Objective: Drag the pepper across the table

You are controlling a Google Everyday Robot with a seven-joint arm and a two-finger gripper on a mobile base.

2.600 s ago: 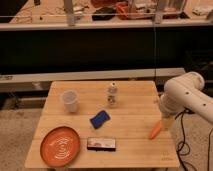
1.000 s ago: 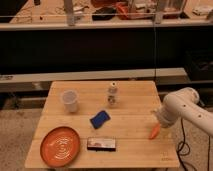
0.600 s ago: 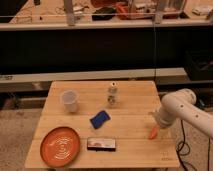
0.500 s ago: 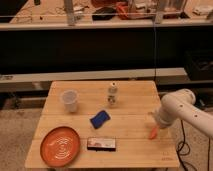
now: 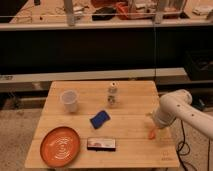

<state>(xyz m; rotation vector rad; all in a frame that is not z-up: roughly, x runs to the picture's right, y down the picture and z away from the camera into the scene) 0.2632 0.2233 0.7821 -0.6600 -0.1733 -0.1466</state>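
Table [image 5: 131,134]: light plank top, the biggest thing in view, seen from the long near side. Took its middle as the clock's centre. White arm [image 5: 176,107] came in from 3 o'clock, its bulk bent low over the right end of the top. Orange plate [image 5: 61,146] lay flat at 8 o'clock. White cup [image 5: 69,100] stood upright at 10. Dark flat packet [image 5: 101,144] lay at 6, just beside the plate. Blue pad [image 5: 99,119] lay almost at centre. Small white bottle [image 5: 113,94] stood upright at 12. Gripper [image 5: 153,123] sat at the arm's low end, at 4 o'clock, right over the pepper [image 5: 151,133]. I could not tell whether it was clamped or released, nor whether it touched. The pepper lay at 4 o'clock, near the right edge and well apart from everything else, its thin end pointing toward 6. My judgement on handling: light, probably stiff with a slick skin, and tapered, so it would roll or pivot if pushed off-centre. I would take it across the thick upper end, or press down there, and keep it low against the wood. A drag toward 9 o'clock looked open as far as the blue pad and packet.
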